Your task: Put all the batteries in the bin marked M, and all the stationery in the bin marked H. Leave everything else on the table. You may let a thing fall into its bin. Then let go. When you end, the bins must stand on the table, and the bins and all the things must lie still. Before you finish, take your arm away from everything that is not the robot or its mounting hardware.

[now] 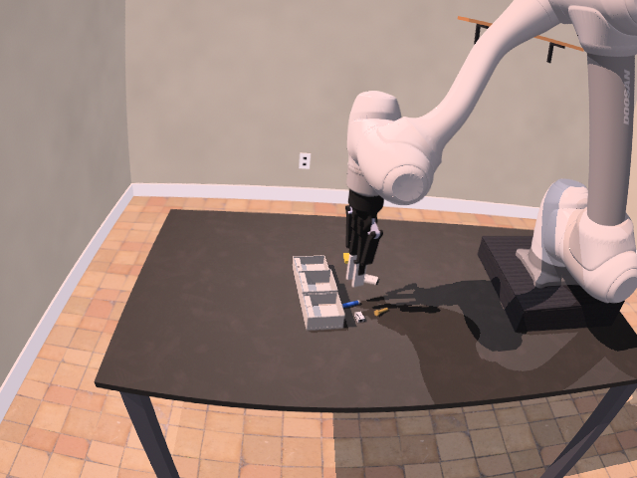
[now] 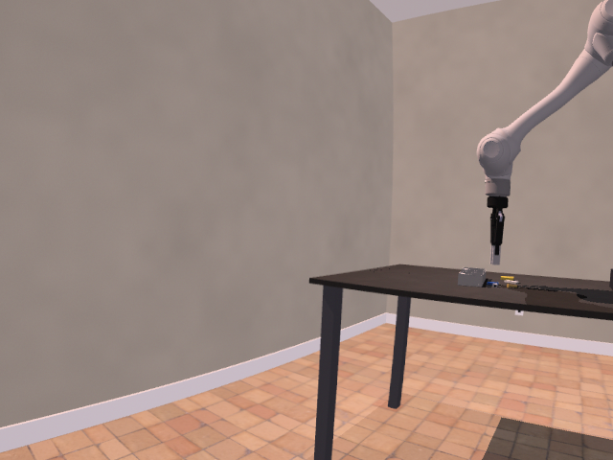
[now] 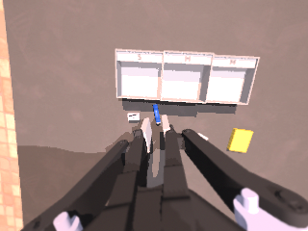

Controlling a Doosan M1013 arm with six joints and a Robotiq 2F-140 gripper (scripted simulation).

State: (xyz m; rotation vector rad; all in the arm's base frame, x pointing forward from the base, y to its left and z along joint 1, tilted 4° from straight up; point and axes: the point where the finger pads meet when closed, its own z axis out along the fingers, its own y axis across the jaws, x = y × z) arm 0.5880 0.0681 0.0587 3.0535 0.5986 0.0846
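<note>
A row of three white bins (image 1: 318,298) stands on the dark table. In the wrist view they read S (image 3: 140,79), H (image 3: 187,82) and M (image 3: 232,84). My gripper (image 1: 354,280) hangs above the table just right of the bins. Its fingers are nearly together with a narrow gap and nothing between them. A white cylinder (image 1: 370,280) lies beside the fingertips. A blue pen (image 1: 350,304) lies against the bins and also shows in the wrist view (image 3: 156,114). A yellow block (image 1: 345,256) lies near bin M, and shows in the wrist view (image 3: 241,140) too.
A small white and black thing (image 1: 360,317) and a small yellow thing (image 1: 380,311) lie right of the near bin. Thin dark shapes on the table are the gripper's shadow. The arm's dark base block (image 1: 539,288) stands at the right of the table.
</note>
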